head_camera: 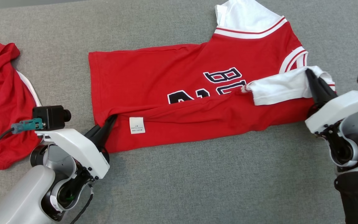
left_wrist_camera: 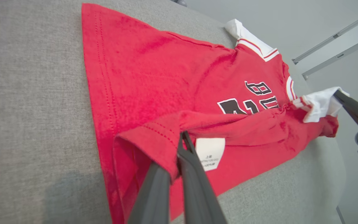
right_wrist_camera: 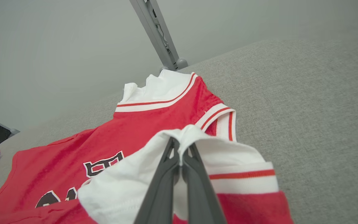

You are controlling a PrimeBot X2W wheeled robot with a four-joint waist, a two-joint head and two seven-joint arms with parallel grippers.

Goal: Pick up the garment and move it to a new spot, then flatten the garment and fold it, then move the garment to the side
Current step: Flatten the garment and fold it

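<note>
Fig. The red garment [head_camera: 166,81] lay across the frame's centre on the grey surface [head_camera: 197,186], its lower edge folded up. The left gripper [head_camera: 113,118], at lower left, pinched its hem corner [head_camera: 107,124]. The right gripper [head_camera: 308,72], at the right edge, pinched its white sleeve [head_camera: 278,88].

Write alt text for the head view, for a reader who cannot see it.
A red jersey with black lettering lies on a grey fabric surface, its near edge partly folded over. The left gripper is shut on its hem and the right gripper on its white sleeve. A second red garment lies crumpled at the far left.
</note>
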